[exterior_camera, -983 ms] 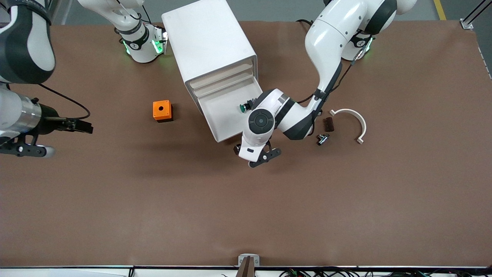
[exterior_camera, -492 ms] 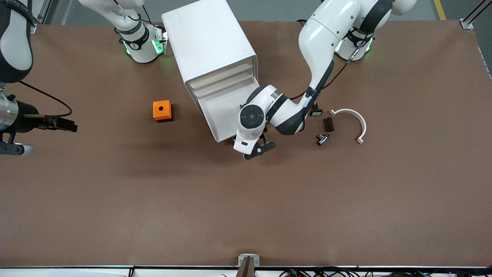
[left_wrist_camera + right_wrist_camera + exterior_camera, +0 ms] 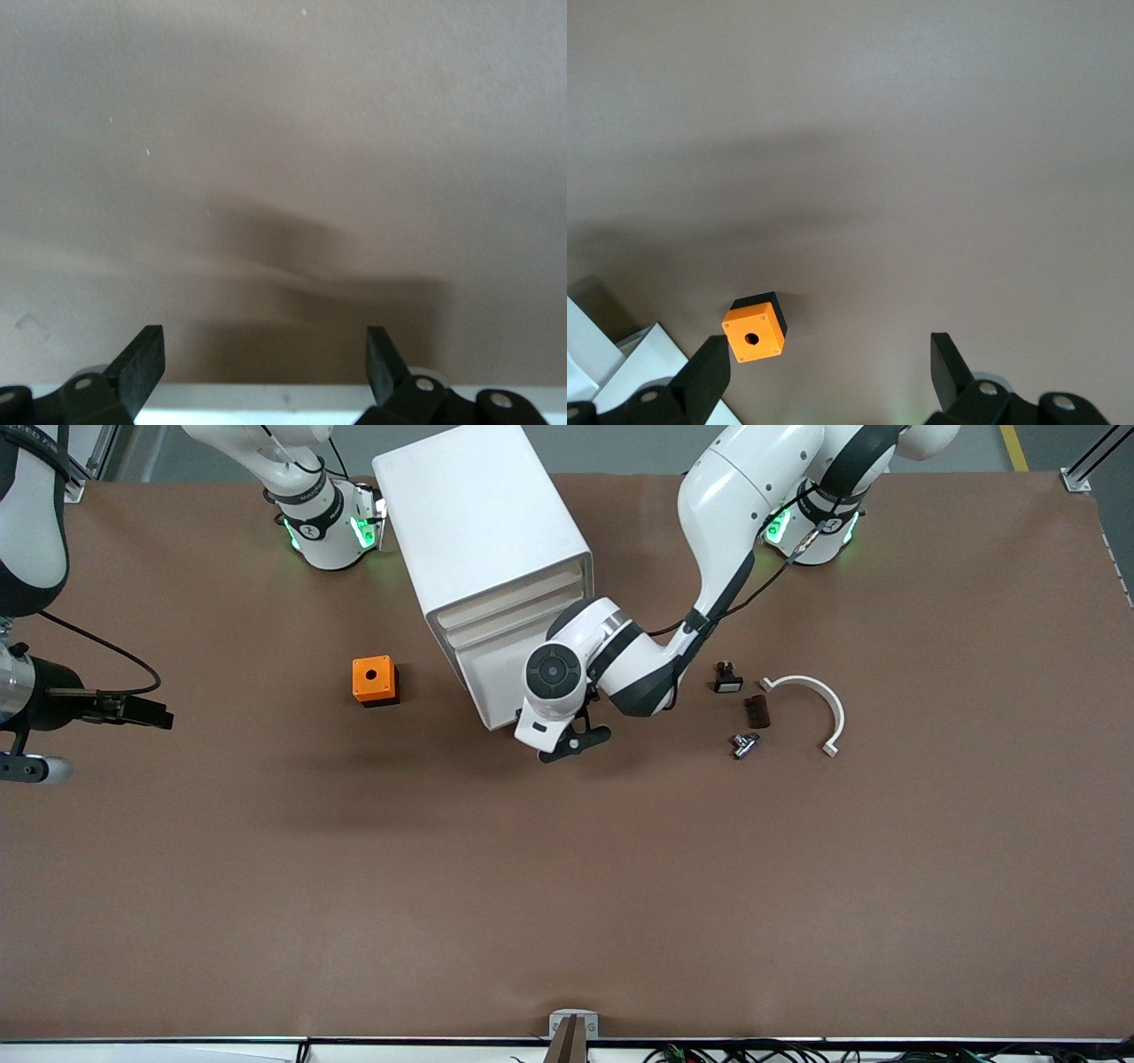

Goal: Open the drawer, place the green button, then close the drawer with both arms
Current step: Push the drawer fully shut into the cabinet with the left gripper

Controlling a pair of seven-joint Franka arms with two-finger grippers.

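Note:
The drawer (image 3: 493, 680) is the lowest in the white cabinet (image 3: 478, 514) and stands pulled out toward the front camera. My left gripper (image 3: 542, 737) (image 3: 263, 359) is at its front edge, near the middle. It is open, pointing down, and a white strip of the drawer (image 3: 266, 403) runs between its fingers (image 3: 142, 363). The left arm's wrist covers the tray's inside, so the button is hidden. My right gripper (image 3: 158, 715) (image 3: 830, 367) hangs open and empty, high over the right arm's end of the table.
An orange cube with a hole (image 3: 374, 680) (image 3: 754, 332) sits beside the drawer toward the right arm's end. Toward the left arm's end lie a black white-faced switch (image 3: 727, 682), a dark block (image 3: 757, 710), a small metal part (image 3: 742, 744) and a white curved piece (image 3: 834, 701).
My left hand swung from beside the drawer's corner onto its front edge, covering the button. The drawer front now sits a little closer to the cabinet. The right gripper drew back.

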